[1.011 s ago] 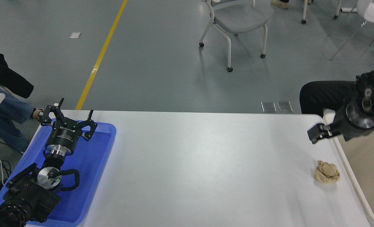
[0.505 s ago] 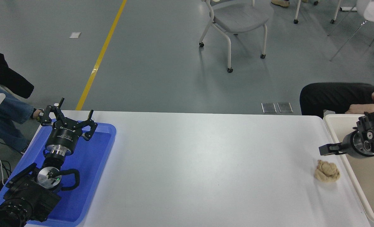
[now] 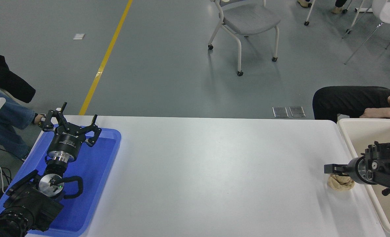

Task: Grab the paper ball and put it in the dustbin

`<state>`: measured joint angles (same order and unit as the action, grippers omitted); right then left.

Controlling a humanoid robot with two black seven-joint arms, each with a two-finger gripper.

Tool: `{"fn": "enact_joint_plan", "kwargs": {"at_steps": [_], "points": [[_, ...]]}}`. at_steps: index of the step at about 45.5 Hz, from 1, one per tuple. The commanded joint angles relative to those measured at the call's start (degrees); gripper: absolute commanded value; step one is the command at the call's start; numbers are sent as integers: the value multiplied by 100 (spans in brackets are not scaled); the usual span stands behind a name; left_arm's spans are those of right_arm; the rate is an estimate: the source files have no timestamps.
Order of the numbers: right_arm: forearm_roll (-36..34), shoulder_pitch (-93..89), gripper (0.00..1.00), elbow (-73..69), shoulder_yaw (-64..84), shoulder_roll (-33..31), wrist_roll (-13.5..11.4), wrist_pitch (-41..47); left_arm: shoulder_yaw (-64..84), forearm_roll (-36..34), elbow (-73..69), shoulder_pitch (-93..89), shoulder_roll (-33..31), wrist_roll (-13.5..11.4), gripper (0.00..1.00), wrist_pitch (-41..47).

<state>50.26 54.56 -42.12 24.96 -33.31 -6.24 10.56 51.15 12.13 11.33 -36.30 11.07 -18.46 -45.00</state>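
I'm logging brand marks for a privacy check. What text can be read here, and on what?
Left gripper: white print on its black body, too small and blurred to read.
Right gripper, paper ball, dustbin, blue tray, table: no text visible.

We note bright, even overhead light. Soft glare on white table (image 3: 214,171); faint shadow beneath chair (image 3: 247,23). Blue tray (image 3: 96,171) vivid, slight sheen. Focus sharp throughout; we see mild wide-angle stretch at edges.
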Motion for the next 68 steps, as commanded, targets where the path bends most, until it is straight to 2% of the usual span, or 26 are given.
{"fn": "enact_joint_plan", "kwargs": {"at_steps": [1,4,11,14,17,21,22,24,25,35,41,57,68], "points": [[-7,-376,97,344,-211,202,9,-45,0,0,1,0,0,0,100,0],[-7,-446,94,371,-281,211,9,-177,0,0,1,0,0,0,100,0],[-7,-613,77,476,-369,264,18,-256,0,0,1,0,0,0,100,0],[-7,-657,55,485,-378,273,18,-265,0,0,1,0,0,0,100,0],[-7,-684,39,485,-448,282,18,-265,0,0,1,0,0,0,100,0],[-16,-684,30,485,-457,282,27,-256,0,0,1,0,0,0,100,0],[-16,-684,24,485,-457,282,27,-256,0,0,-17,0,0,0,100,0],[-42,-675,6,477,-492,273,27,-248,0,0,-17,0,0,0,100,0],[-42,-675,0,476,-518,273,27,-248,0,0,1,0,0,0,100,0],[-34,-438,0,-120,-492,150,35,-212,0,0,1,0,-9,0,100,0],[-16,194,0,-770,-168,-456,35,-116,0,-9,1,-9,-9,0,100,0],[-16,2936,0,-2230,1678,-1564,35,411,0,-9,1,-17,-9,0,100,0],[-16,4869,0,-2801,2882,-1810,27,1097,0,0,1,-18,-9,0,100,0]]}}
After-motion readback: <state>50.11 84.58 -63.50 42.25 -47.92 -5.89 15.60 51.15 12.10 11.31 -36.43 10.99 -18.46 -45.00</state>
